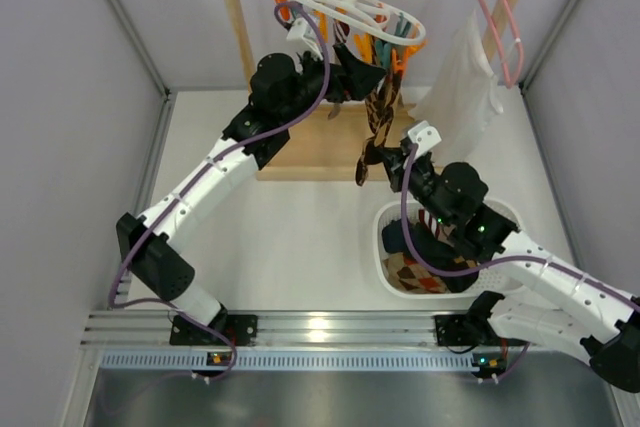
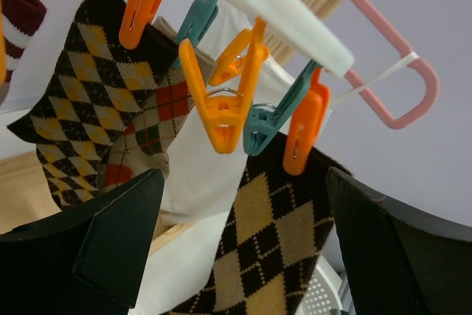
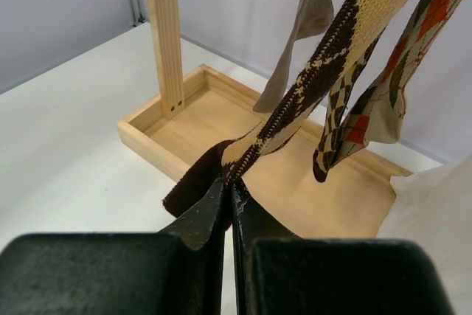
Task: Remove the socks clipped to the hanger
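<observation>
The white oval hanger hangs from the wooden rack with orange and teal clips. Several argyle socks dangle from it. My left gripper is open just below the clips. In the left wrist view its fingers stand either side of a black-and-tan argyle sock held by an orange clip, not touching it. Another argyle sock hangs to the left. My right gripper is shut on the lower end of a hanging argyle sock, pinched at its dark toe; the sock runs taut.
A white perforated basket at the right holds several socks. A white garment hangs on a pink wire hanger. The rack's wooden tray base lies under the socks. A tan sock hangs behind.
</observation>
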Tool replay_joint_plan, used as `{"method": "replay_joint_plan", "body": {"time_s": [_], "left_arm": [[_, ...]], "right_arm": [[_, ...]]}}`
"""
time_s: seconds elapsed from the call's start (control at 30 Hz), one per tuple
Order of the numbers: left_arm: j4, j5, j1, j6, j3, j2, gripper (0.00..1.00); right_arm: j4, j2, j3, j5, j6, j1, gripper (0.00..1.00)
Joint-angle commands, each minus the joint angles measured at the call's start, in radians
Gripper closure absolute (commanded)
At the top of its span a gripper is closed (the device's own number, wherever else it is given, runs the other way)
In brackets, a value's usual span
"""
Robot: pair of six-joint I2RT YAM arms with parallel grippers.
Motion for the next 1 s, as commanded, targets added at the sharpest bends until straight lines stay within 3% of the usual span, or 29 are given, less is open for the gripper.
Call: {"method": "replay_joint_plan", "body": {"time_s": [0.0, 0.13, 0.3, 0.33, 0.57, 0.97], "left_arm": [[0.063, -0.048, -0.011, -0.030, -0.005, -0.102, 0.06], [0.017, -0.022, -0.025, -0.024, 0.116, -0.033, 0.17], [-0.219, -0.248, -0.137, 0.147, 0.355, 0.065, 0.21], [-0.238, -0.337, -0.157, 0.172, 0.374, 0.076, 0.21], [-0.317, -0.577, -0.275, 0.351, 0.510, 0.163, 0.27], [-0.344, -0.781, -0.330, 0.485, 0.586, 0.269, 0.28]], "right_arm": [[0.005, 0.014, 0.019, 0.009, -0.013, -0.012, 1.00], [0.008, 0.034, 0.027, 0.017, -0.013, -0.012, 1.00], [0.004, 0.043, 0.042, 0.025, -0.001, -0.012, 1.00], [0.001, 0.046, 0.045, 0.023, -0.001, -0.012, 1.00], [0.004, 0.058, 0.045, 0.009, 0.007, -0.012, 1.00], [0.035, 0.069, 0.036, -0.040, 0.019, -0.010, 1.00]]}}
